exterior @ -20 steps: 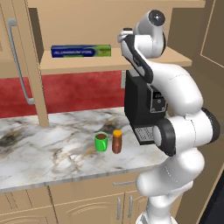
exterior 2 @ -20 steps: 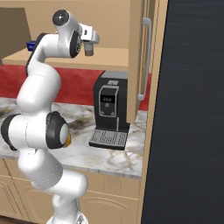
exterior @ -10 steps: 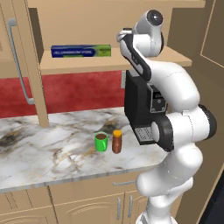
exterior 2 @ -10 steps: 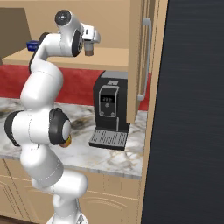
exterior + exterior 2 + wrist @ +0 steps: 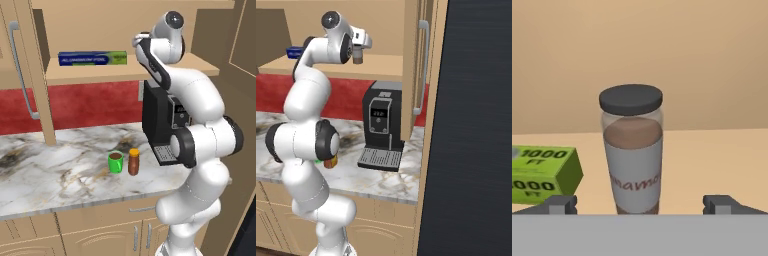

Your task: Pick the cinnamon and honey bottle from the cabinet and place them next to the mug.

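In the left base view, the arm is reaching up to the cabinet [image 5: 45,75] shelf, and its own wrist and forearm are hiding the pincer, so the cinnamon is not making itself out here. A blue and green foil box [image 5: 92,58] is lying on the shelf board to the left of the wrist. Down on the marble counter [image 5: 50,170] the green mug [image 5: 115,162] is standing upright with the honey bottle [image 5: 134,161] just beside it on its right, the two nearly touching. The arm is covering part of the black coffee machine [image 5: 157,120] behind them.

In the right base view, the pincer [image 5: 358,54] is sitting at shelf height, partly screened by the hand, and whether its tips are apart is hard to tell from this side. The arm's elbow is hiding nearly all of the mug and honey bottle, leaving an orange sliver [image 5: 331,162] at the joint's lower edge. The foil box is peeking out as a blue corner behind the upper arm.

In the hand view, the cinnamon [image 5: 633,150] is standing upright on the shelf, centred between the two finger tips [image 5: 561,204], which are standing wide apart and touching nothing. The jar's base is cut off at the bottom, and its label is only partly readable. The foil box's green end is cropped by the left edge
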